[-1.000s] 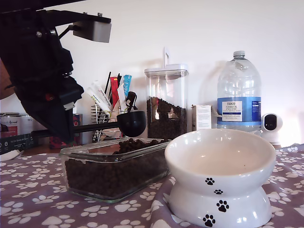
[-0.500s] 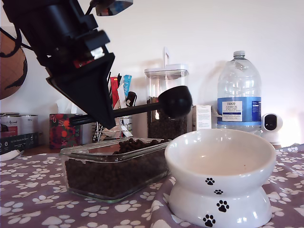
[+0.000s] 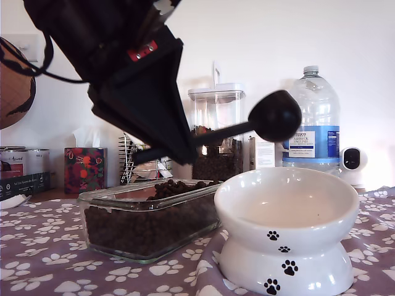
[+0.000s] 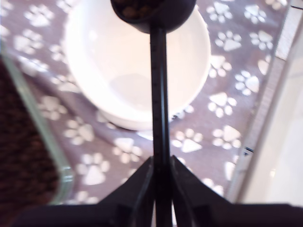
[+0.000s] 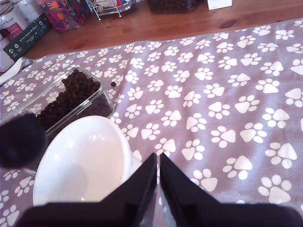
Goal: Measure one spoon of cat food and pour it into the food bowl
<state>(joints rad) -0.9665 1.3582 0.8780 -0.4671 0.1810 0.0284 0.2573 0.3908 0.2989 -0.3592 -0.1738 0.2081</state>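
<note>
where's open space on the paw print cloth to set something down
The widest bare stretch shows in the second wrist view: the paw-print cloth between the food bowl and the wooden strip. In the exterior view, the front left corner before the glass dish is also free. Between dish and bowl it is crowded.

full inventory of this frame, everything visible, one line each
spoon: 1, black, held in the air over the bowl
cat food: brown kibble in the spoon cup; more in the dish and canister
bowl: 1, white with black paw prints, empty, exterior view's right
glass dish: 1, clear, beside the bowl
canister: 1, clear, white lid, behind the dish
water bottle: 1, clear, blue label, back right in exterior view
camera: 1, white, beside the bottle
tissue box: 1, floral, back left in exterior view
cloth: 1, purple, white paw prints
first gripper: black, shut on the spoon handle
second gripper: black, shut, empty, near the bowl
</note>
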